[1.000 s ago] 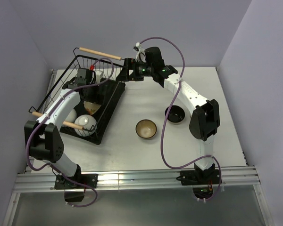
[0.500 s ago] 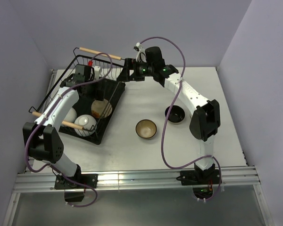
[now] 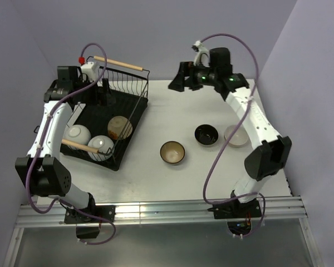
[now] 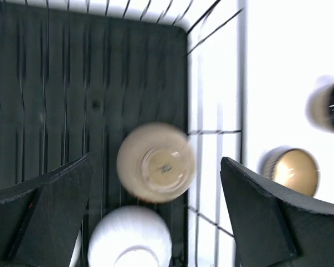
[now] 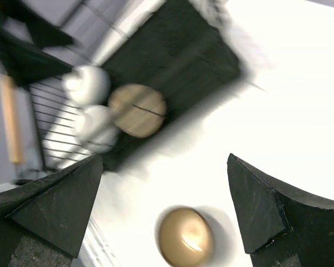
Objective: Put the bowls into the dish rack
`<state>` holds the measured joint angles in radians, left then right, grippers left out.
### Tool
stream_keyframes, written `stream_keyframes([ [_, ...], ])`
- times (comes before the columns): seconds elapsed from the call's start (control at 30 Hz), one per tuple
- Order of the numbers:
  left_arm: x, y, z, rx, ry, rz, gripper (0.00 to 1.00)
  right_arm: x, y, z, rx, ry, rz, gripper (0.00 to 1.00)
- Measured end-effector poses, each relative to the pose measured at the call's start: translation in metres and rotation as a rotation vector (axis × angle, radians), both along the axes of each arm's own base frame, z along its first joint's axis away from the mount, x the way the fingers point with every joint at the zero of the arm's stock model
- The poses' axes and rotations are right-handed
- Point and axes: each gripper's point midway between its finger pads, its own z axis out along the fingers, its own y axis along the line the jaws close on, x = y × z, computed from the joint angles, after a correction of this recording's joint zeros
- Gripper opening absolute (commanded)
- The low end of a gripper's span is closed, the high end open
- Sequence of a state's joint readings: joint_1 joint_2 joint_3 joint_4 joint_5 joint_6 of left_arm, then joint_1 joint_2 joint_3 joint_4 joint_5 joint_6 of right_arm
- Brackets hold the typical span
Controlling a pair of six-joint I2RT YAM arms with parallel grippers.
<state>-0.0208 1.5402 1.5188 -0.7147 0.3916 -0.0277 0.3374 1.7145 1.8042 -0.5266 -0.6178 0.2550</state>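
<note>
Left hand (image 3: 103,93) has lifted away wide, leaving the beige bowl (image 3: 120,127) in the dish rack (image 3: 129,89); right hand (image 3: 178,83) wide, empty; three more wait on the desk (image 3: 156,181).

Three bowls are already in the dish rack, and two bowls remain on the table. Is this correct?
Not quite: three bowls remain on the table, the brown bowl, the black bowl and a pale bowl. The top external view shows it.

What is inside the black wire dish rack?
Three upside-down ceramic bowls: the left white bowl, the right white bowl and the cream-beige bowl. The left arm covers part of the dish rack.
</note>
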Motion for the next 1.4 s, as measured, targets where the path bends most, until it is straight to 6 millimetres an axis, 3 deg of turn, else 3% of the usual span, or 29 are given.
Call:
stream_keyframes([
  [0.13, -0.005, -0.011, 0.052, -0.059, -0.143, -0.068, 0.99, -0.012, -0.06, -0.004, -0.08, -0.009, -0.078, 1.0],
  [0.27, -0.022, -0.024, 0.083, -0.096, -0.231, -0.136, 1.0, -0.029, -0.127, -0.029, -0.188, 0.032, -0.166, 1.0],
  [0.57, -0.031, -0.028, 0.073, -0.118, -0.203, -0.16, 0.99, -0.062, -0.284, -0.11, -0.413, 0.328, -0.408, 1.0],
  [0.67, -0.032, -0.028, 0.071, -0.119, -0.196, -0.159, 1.0, -0.077, -0.331, -0.139, -0.447, 0.451, -0.483, 1.0],
  [0.73, -0.033, -0.028, 0.069, -0.119, -0.191, -0.158, 1.0, -0.083, -0.35, -0.157, -0.465, 0.51, -0.511, 0.99],
  [0.8, -0.033, -0.028, 0.065, -0.119, -0.18, -0.156, 0.99, -0.09, -0.359, -0.178, -0.48, 0.577, -0.513, 0.97],
  [0.93, -0.035, -0.028, 0.053, -0.121, -0.151, -0.151, 0.98, -0.096, -0.36, -0.208, -0.485, 0.667, -0.482, 0.85],
  [1.13, -0.038, -0.027, 0.043, -0.12, -0.125, -0.14, 0.97, -0.084, -0.364, -0.247, -0.468, 0.735, -0.468, 0.77],
  [1.4, -0.039, -0.025, 0.044, -0.114, -0.13, -0.133, 0.97, -0.063, -0.365, -0.275, -0.447, 0.742, -0.492, 0.61],
])
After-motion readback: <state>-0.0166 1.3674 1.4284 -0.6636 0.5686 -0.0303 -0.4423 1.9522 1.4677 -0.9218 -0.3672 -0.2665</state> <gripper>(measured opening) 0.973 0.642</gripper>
